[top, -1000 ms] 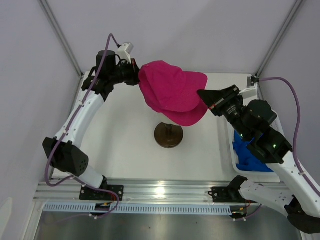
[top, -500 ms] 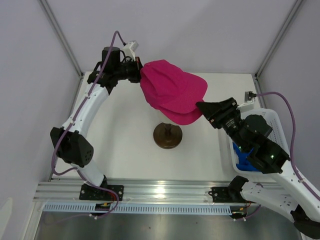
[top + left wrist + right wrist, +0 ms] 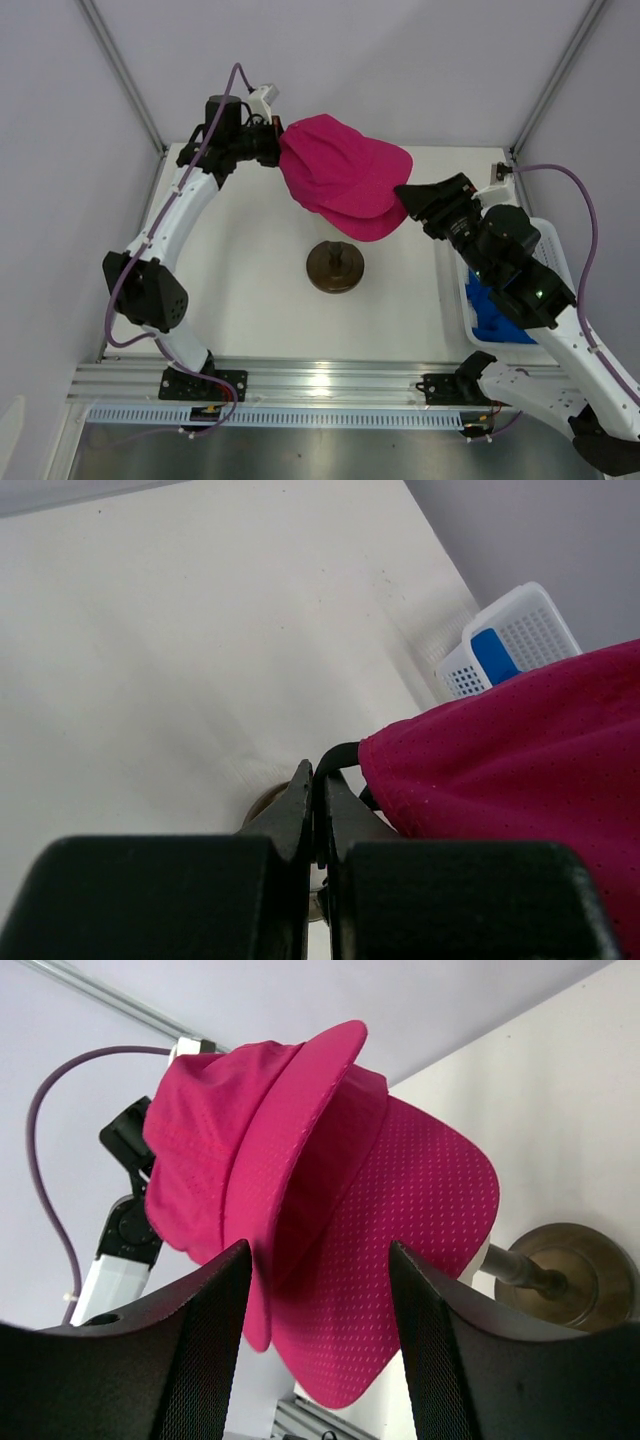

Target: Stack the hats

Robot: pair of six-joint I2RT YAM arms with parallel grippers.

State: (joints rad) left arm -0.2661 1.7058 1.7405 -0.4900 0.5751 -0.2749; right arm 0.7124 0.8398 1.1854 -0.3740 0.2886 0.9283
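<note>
Pink hat [image 3: 345, 190]: just freed at 3 o'clock by right tool [image 3: 404, 196], now wide; held by left tool [image 3: 272, 148] alone, ready for lowering.

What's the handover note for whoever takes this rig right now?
Left end effector: shut on the rear edge of the magenta cap, holding it in the air.
Right end effector: open at the brim, gripping nothing.
The cap hangs over the dark round stand; the blue hats lie in the white basket on the right.
Done: magenta cap lifted.
Left: blue hats not yet stacked; likely seat the magenta cap, then bring them onto it.
</note>
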